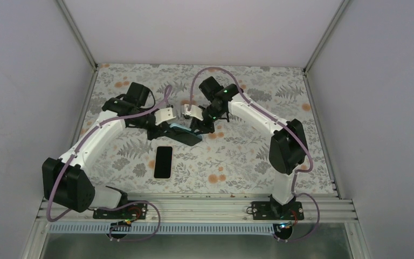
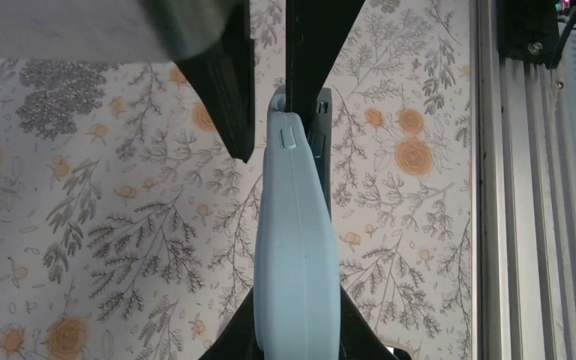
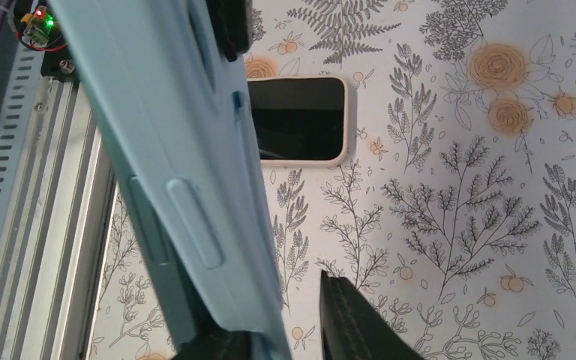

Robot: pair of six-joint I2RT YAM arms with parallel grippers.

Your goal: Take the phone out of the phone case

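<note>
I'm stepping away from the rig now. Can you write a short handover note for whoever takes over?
Left gripper: slightly open at the light blue silicone phone case, lifted above the floral table.
Right gripper: at the case's other end; the right wrist view shows the case against one finger, grip unclear.
A dark-screened phone with a pale rim lies flat on the table, apart from both arms.
Done: cannot tell whether that phone came from this case.
Left: check the blue case for a phone.

Lighting was even, soft and bright, with faint shadows on the floral table (image 1: 237,162). The left wrist view's top-left corner was blurred.
</note>
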